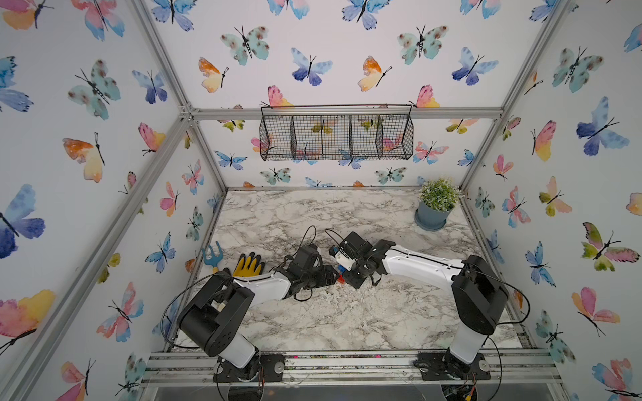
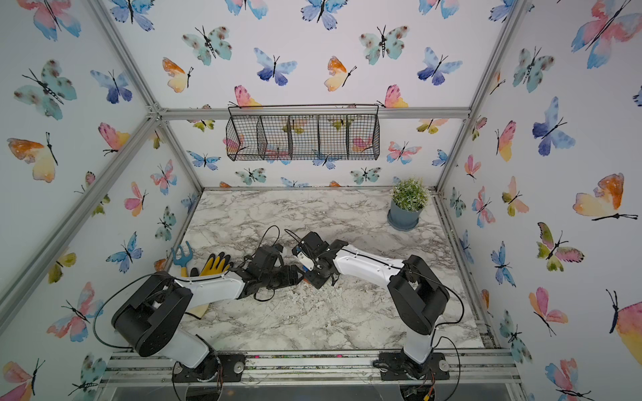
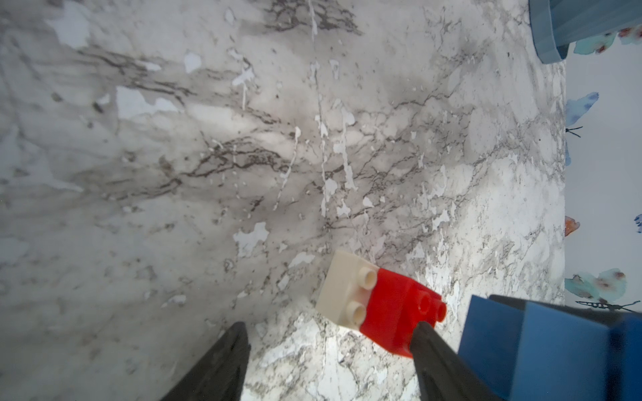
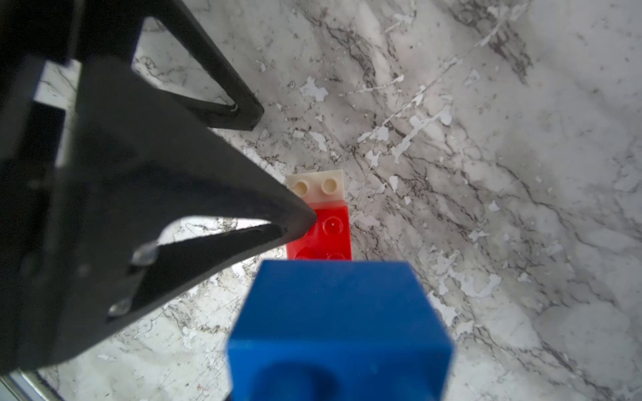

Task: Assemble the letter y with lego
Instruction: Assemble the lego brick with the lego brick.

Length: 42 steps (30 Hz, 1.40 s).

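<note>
item: red brick [image 4: 326, 232] and cream brick [image 4: 318, 185], joined end to end as the stem of the letter y, lying flat on the marble tabletop [image 3: 243, 156] near its middle, well apart from the potted plant [image 1: 436, 205]. long axis of the joined pair runs from the cream end, which points away from the blue brick [image 4: 338, 323], to the red end just beside it; studs face up. progress, as judged: stem done; the blue middle not yet pressed on; arm pieces not in view, so most of the letter is left. right gripper [image 1: 342, 269]: fingers pressed together, pinching the blue brick just short of the red end. left gripper [image 3: 330, 347]: fingers spread, holding nothing, one fingertip [image 3: 422, 330] touching the red brick's side.
</note>
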### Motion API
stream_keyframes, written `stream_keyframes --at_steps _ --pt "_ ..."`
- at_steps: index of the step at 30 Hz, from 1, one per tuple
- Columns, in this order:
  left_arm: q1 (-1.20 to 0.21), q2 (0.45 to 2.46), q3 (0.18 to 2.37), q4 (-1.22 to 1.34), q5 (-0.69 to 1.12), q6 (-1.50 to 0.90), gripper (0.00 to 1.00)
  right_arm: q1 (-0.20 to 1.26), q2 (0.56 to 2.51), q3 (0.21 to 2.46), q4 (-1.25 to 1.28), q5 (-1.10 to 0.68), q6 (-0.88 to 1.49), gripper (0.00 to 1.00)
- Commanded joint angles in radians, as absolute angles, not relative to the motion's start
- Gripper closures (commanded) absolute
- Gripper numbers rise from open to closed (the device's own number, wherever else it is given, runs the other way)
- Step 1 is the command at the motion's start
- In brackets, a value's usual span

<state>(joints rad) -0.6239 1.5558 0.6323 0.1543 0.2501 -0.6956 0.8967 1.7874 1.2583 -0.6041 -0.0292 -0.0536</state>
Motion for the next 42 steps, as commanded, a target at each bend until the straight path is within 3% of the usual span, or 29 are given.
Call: stream_keyframes --at_steps 1,42 --pt "-0.627 1.609 0.603 0.018 0.204 -0.690 0.27 0.903 1.817 1.288 -0.611 -0.034 -0.071 0.71" --pt "-0.625 1.582 0.564 0.059 0.217 -0.707 0.29 0.951 1.944 1.364 -0.737 0.032 -0.113 0.72"
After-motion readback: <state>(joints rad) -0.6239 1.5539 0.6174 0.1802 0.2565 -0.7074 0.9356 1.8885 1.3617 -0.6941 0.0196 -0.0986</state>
